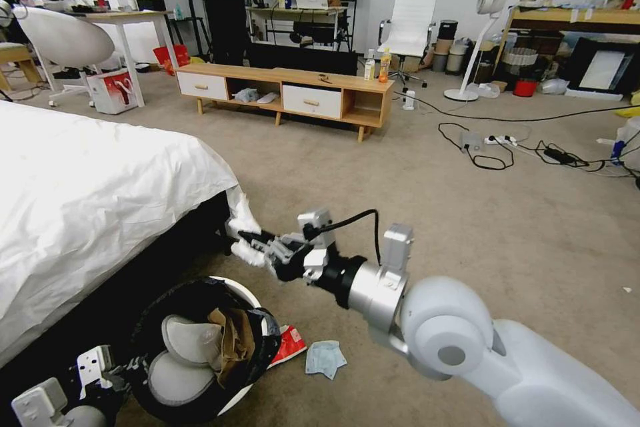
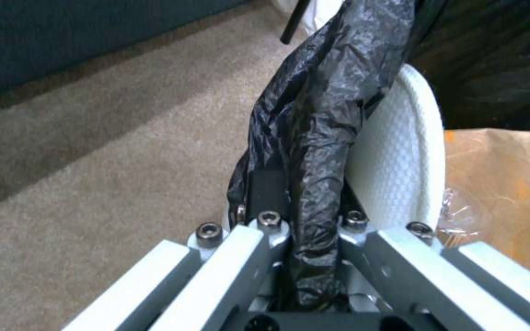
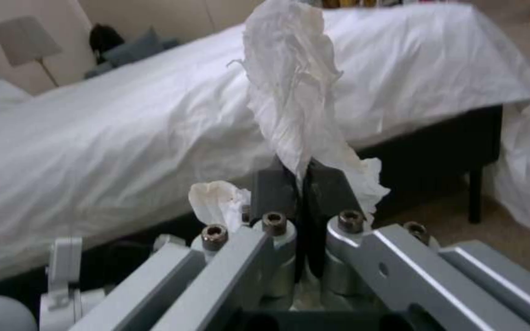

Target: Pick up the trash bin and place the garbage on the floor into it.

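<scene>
The trash bin [image 1: 247, 293], white with a black bag liner, hangs tilted at the lower left of the head view. My left gripper [image 1: 123, 373] is shut on its rim; the left wrist view has the fingers [image 2: 265, 184] pinching the black liner [image 2: 320, 119]. A brown paper bag [image 1: 235, 340] lies inside the bin. My right gripper [image 1: 248, 240] is shut on a white tissue wad [image 3: 290, 92], held above the carpet just beyond the bin, by the bed corner. A red-white snack wrapper [image 1: 291, 343] and a light blue face mask [image 1: 325, 358] lie on the floor beside the bin.
The bed with a white sheet [image 1: 87, 213] fills the left side, its dark base close to the bin. A low wooden cabinet [image 1: 287, 93] stands at the back. Cables and a power strip [image 1: 500, 143] lie on the carpet at the right, near a standing fan [image 1: 477, 33].
</scene>
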Motion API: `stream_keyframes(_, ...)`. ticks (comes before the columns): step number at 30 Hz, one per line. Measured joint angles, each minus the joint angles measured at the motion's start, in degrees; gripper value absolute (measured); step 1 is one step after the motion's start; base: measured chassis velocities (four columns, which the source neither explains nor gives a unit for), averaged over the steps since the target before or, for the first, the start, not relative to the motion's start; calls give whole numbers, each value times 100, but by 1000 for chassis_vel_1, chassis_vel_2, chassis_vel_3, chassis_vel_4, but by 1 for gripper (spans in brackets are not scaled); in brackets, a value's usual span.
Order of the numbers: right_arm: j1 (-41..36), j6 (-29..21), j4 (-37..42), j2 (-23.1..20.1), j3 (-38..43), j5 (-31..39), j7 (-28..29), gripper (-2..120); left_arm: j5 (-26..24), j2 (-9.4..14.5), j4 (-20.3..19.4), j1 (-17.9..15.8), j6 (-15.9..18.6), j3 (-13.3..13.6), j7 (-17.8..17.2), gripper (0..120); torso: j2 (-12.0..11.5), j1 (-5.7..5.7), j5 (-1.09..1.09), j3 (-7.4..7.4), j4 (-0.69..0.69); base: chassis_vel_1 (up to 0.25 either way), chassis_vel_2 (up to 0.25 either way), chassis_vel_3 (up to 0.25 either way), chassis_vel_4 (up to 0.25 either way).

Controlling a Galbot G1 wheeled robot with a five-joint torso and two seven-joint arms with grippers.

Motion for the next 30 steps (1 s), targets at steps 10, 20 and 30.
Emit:
stream_keyframes(10, 115, -278, -26, 21, -452, 66, 224, 0, 3, 10, -11, 0, 0, 0, -2, 2, 0, 0, 0, 0, 0, 0, 0, 0, 0)
stream_keyframes(20, 311, -705, -84, 217, -879, 205, 659, 0, 4, -5, -43, -1, 0, 0, -2, 2, 0, 0, 0, 0, 0, 0, 0, 0, 0)
stream_keyframes(30, 425, -1070, -240, 438, -1158, 313, 1029, 0, 13, -33, -80, 15, 0, -1, 2, 2, 0, 0, 0, 0, 0, 0, 0, 0, 0)
